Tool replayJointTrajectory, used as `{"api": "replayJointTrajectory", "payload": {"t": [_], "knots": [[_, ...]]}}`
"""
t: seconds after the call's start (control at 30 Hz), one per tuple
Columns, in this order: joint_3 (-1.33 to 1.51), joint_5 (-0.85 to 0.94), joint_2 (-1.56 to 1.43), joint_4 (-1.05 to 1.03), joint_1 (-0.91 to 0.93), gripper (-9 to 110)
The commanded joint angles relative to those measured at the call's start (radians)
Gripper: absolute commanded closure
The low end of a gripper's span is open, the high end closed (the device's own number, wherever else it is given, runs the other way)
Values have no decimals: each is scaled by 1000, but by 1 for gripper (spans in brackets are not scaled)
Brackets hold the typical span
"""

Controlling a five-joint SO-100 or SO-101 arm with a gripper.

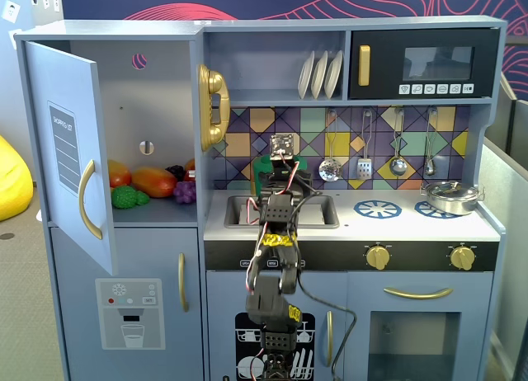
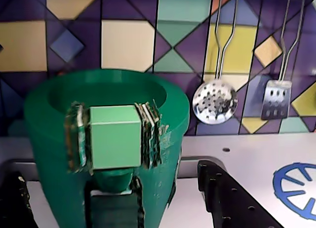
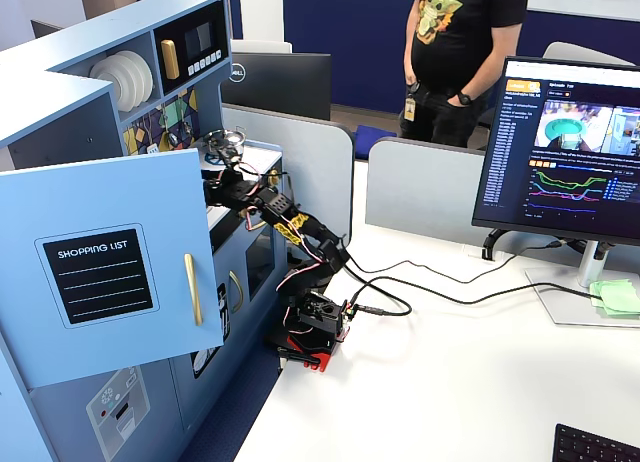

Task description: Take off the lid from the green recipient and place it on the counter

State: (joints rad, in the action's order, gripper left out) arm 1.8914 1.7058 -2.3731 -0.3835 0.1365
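Observation:
The green recipient [image 2: 54, 154] fills the left of the wrist view, upright at the sink, with its lighter green ribbed handle [image 2: 114, 136] facing the camera. Its top shows as a dark green hollow, and I make out no lid or knob there. My gripper [image 2: 109, 176] is open, with one black finger [image 2: 12, 203] left of the pot and the other [image 2: 232, 198] right of it, neither touching. In a fixed view the arm [image 1: 276, 232] reaches up over the counter [image 1: 396, 226], and only green slivers of the pot [image 1: 262, 163] show behind the wrist.
A silver pan [image 1: 450, 197] sits on the right burner. Utensils [image 2: 215, 102] hang on the tiled wall behind the pot. The sink [image 1: 320, 212] lies under the wrist. The fridge door [image 1: 70, 150] stands open at the left, and it hides the counter in another fixed view [image 3: 110, 262].

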Motion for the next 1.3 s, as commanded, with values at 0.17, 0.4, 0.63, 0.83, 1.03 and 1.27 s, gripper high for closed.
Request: {"api": "replayJointTrajectory", "payload": {"t": [0.17, 0.4, 0.63, 0.83, 1.03, 1.27], "knots": [[-187, 26, 147, 57, -32, 66], [-249, 34, 222, 64, -49, 68], [-296, 48, 273, 44, -52, 80], [-299, 34, 281, 51, -78, 101], [-370, 64, 296, 115, -69, 101], [-472, 106, 276, 109, 83, 101]]}}
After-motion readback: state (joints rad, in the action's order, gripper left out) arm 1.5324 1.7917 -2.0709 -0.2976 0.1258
